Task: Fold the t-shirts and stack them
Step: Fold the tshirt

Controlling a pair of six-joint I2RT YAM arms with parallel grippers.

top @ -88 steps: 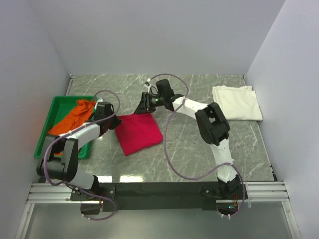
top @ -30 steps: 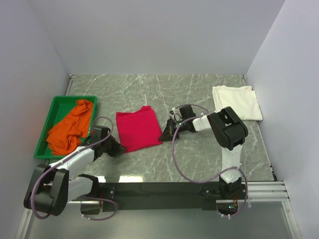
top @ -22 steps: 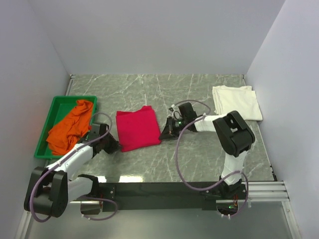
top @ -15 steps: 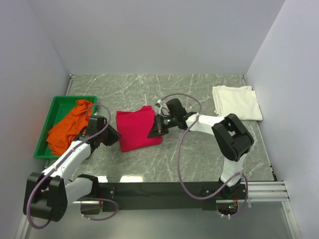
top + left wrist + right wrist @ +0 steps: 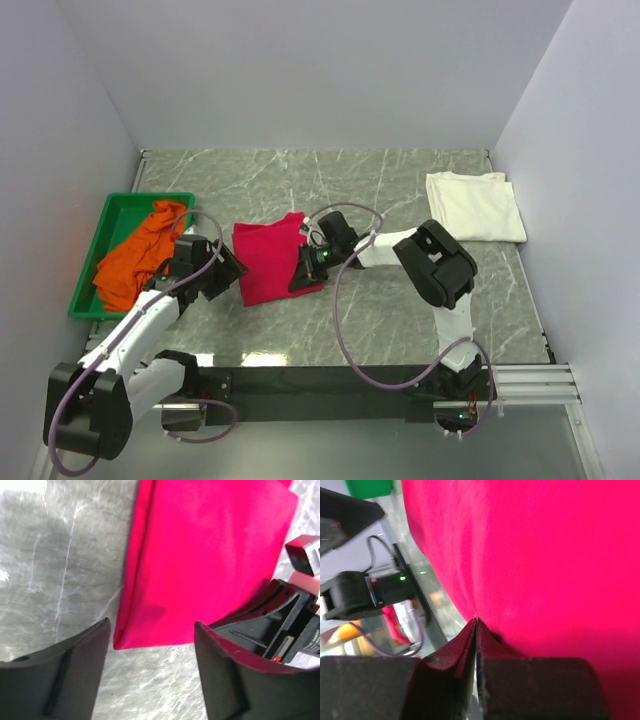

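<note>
Crimson t-shirt [image 5: 272, 262] lies folded into a rough rectangle on the grey marbled tabletop [image 5: 400, 320], left of centre in the top view. The cream-white t-shirt [image 5: 475, 205] sits folded well apart at the far right. The orange t-shirt [image 5: 140, 252] lies crumpled in the green bin [image 5: 85, 290] at the left. The left claw [image 5: 230, 275] is just beside the crimson shirt's left edge, and the right claw [image 5: 303, 272] is at its near right corner.

In the left wrist view, the two dark fingers [image 5: 55, 680] stand wide apart and hold nothing. A corner of the shirt, its edge layered, lies between them on the tabletop.

In the right wrist view, smooth crimson cloth fills most of the frame. The fingers [image 5: 445, 680] are pressed together with their tips against the cloth. Whether a fold is pinched cannot be told.
</note>
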